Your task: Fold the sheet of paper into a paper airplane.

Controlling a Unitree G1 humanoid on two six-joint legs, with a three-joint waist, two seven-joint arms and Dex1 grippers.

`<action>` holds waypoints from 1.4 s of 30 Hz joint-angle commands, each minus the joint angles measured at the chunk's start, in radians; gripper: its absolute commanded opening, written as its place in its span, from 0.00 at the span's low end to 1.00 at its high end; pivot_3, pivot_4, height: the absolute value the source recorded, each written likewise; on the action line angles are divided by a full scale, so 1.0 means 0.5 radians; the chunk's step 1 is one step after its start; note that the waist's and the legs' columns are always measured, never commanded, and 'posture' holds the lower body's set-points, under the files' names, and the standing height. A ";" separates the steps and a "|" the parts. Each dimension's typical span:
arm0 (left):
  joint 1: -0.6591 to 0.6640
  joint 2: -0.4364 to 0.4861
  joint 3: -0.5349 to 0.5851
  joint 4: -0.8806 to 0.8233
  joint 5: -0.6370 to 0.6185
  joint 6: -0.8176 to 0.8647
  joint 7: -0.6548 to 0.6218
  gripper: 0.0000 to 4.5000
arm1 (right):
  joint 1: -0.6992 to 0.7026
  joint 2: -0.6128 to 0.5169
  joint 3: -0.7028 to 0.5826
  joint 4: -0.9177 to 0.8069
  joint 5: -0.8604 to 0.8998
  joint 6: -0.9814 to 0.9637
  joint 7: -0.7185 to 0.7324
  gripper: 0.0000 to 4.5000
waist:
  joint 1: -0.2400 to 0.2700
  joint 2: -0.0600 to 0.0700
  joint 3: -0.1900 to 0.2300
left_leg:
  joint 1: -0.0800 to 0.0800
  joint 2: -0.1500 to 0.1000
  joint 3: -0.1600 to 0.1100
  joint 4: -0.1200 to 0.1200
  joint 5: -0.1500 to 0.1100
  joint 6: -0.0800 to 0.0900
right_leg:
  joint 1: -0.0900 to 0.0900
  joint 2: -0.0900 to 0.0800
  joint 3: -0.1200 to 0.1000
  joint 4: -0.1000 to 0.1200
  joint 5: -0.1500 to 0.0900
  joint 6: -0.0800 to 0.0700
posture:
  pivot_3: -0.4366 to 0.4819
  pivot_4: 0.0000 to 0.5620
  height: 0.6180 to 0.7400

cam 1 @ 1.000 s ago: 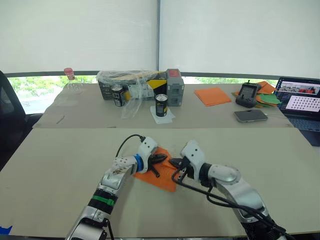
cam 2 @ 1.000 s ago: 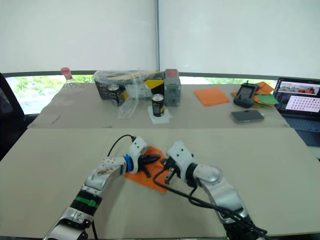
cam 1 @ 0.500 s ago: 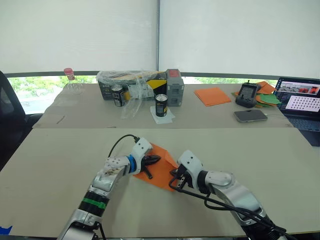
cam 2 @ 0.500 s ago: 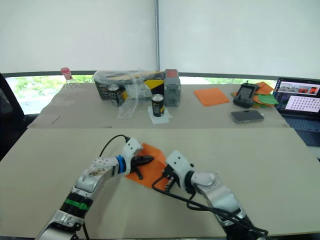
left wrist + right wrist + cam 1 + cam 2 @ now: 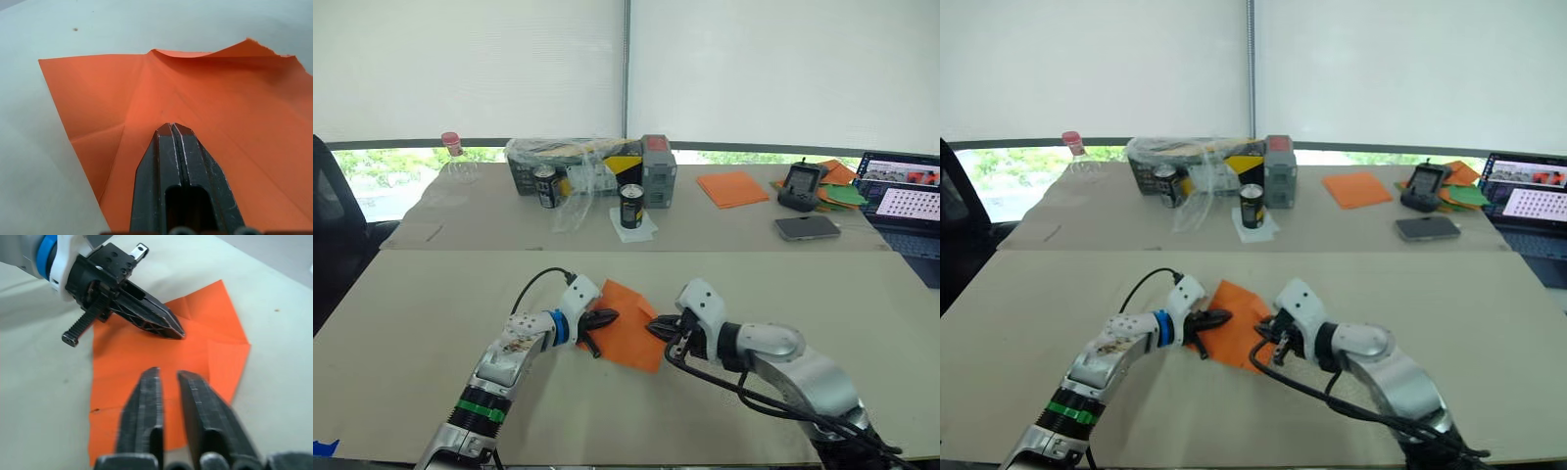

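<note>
An orange sheet (image 5: 628, 323) with creases lies flat on the near tabletop (image 5: 431, 323). The left pincer (image 5: 175, 128), fingers pressed together, holds nothing and rests on the sheet. The right pincer (image 5: 167, 374), slightly parted and empty, hovers over the opposite edge.

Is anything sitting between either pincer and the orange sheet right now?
Nothing visible. The left pincer, shut, rests its tip on the sheet of paper; the right pincer, slightly open, hovers at the sheet's opposite edge. The cans stand far back.
</note>
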 commanded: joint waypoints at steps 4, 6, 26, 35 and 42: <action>0.036 0.004 -0.047 0.058 0.012 0.079 -0.003 0.00 | -0.083 0.031 0.143 0.106 -0.218 -0.103 -0.226 0.48 | 0.000 0.000 0.000 | 0.000 0.000 0.000 -0.001 0.000 0.000 | -0.001 0.000 0.000 0.001 0.000 0.000 | 0.48 0.27 1.00; 0.038 0.004 -0.049 0.055 0.012 0.080 -0.002 0.00 | -0.096 0.053 0.198 0.205 -0.314 -0.184 -0.299 0.48 | 0.001 0.000 0.000 | 0.000 0.000 0.000 -0.001 0.000 0.000 | -0.001 0.000 0.000 0.001 0.000 0.000 | 0.48 0.27 1.00; 0.121 0.049 -0.026 -0.108 -0.132 0.028 -0.193 0.00 | -0.162 0.020 0.237 0.440 -0.521 -0.602 -0.268 0.01 | 0.001 0.000 0.000 | -0.001 -0.001 0.001 -0.004 0.000 0.000 | -0.002 -0.001 0.000 -0.001 0.000 0.000 | 0.48 0.27 1.00; 0.173 0.143 -0.042 -0.304 -0.335 0.080 -0.467 0.00 | -0.257 -0.091 0.272 0.757 -0.461 -1.222 0.184 0.01 | 0.001 0.000 0.013 | -0.002 0.000 0.003 -0.004 0.000 0.000 | -0.003 0.000 0.000 -0.002 0.000 0.000 | 0.48 0.27 1.00; 0.143 0.135 -0.034 -0.295 -0.325 0.072 -0.421 0.00 | -0.345 -0.050 0.277 0.986 -0.475 -1.415 0.331 0.01 | 0.000 0.001 0.019 | -0.002 0.001 0.003 -0.004 0.000 0.000 | -0.004 0.000 0.000 -0.001 0.000 0.000 | 0.48 0.27 1.00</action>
